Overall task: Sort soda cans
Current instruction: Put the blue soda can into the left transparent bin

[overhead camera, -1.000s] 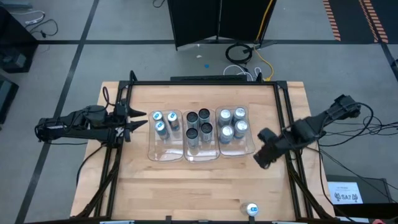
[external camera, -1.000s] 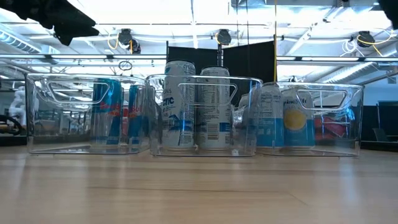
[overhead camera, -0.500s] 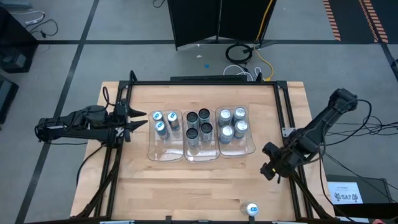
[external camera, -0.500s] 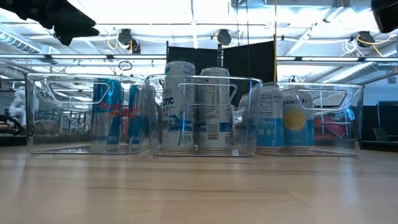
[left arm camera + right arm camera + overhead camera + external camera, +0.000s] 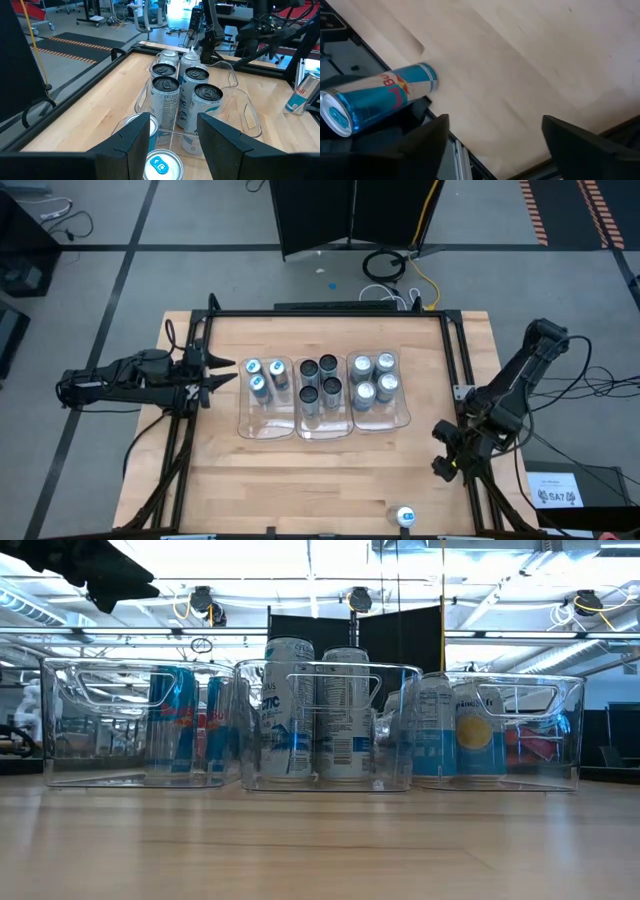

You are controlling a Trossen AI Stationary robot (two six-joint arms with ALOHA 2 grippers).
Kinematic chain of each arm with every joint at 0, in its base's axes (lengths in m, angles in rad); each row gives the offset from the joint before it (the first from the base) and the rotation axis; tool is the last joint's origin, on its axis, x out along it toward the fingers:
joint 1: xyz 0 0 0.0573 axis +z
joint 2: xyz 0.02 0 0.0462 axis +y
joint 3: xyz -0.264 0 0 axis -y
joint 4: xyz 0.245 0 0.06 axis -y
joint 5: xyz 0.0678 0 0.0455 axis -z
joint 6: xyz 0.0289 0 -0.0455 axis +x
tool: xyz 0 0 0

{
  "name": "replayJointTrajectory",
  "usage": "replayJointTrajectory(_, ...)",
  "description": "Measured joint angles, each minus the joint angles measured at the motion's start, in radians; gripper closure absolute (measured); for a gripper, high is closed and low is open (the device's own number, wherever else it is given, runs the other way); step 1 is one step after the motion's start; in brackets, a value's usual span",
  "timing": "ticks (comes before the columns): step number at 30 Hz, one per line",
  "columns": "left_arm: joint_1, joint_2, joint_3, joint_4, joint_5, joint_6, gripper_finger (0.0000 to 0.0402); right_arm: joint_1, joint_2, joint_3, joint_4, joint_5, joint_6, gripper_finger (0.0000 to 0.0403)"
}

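Observation:
Three clear trays stand side by side in mid-table. The left tray [image 5: 265,423] holds three blue-topped soda cans [image 5: 258,385]. The middle tray [image 5: 325,428] holds several dark-topped cans [image 5: 318,392], and the right tray [image 5: 398,416] holds several silver-topped cans [image 5: 374,377]. One blue can [image 5: 405,517] stands alone on its base by the table's near edge, also in the right wrist view [image 5: 375,102]. My right gripper [image 5: 445,463] hangs open near the table's right edge, pointing down, with the loose can off to one side of its fingers [image 5: 425,142]. My left gripper [image 5: 228,375] waits open at the left, level, facing the trays.
A black frame rail [image 5: 462,395] runs along the table's right side, close to my right gripper. Bare wood [image 5: 300,480] lies between the trays and the near edge. Past the table are floor cables [image 5: 385,268] and a dark stand [image 5: 350,215].
My right gripper has swung away from the right tray toward the table's near right corner and has come down, tipping to point more steeply at the table. It leaves the low view's top corner. The cans and trays have not moved.

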Motion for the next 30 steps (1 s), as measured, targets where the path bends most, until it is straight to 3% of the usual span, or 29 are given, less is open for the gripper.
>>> replayJointTrajectory(6,0.0,0.0,0.0,0.0,0.0,0.0,0.0229,0.044,0.048,0.0,0.001,-0.028,0.008,0.0018)
replayJointTrajectory(8,0.0,0.0,0.0,0.0,0.0,0.0,0.0229,0.061,0.075,0.0,0.002,-0.053,0.008,0.0008)
replayJointTrajectory(11,0.0,0.0,0.0,0.0,0.0,0.0,0.0229,0.088,0.115,-0.001,0.01,-0.117,0.004,0.0011)
replayJointTrajectory(23,0.0,0.0,0.0,0.0,0.0,-0.001,0.0229,0.183,0.246,-0.002,0.135,-0.162,0.09,0.0013)
replayJointTrajectory(30,0.0,0.0,0.0,0.0,0.0,-0.001,0.0229,0.231,0.36,0.002,0.193,-0.196,0.006,0.0014)
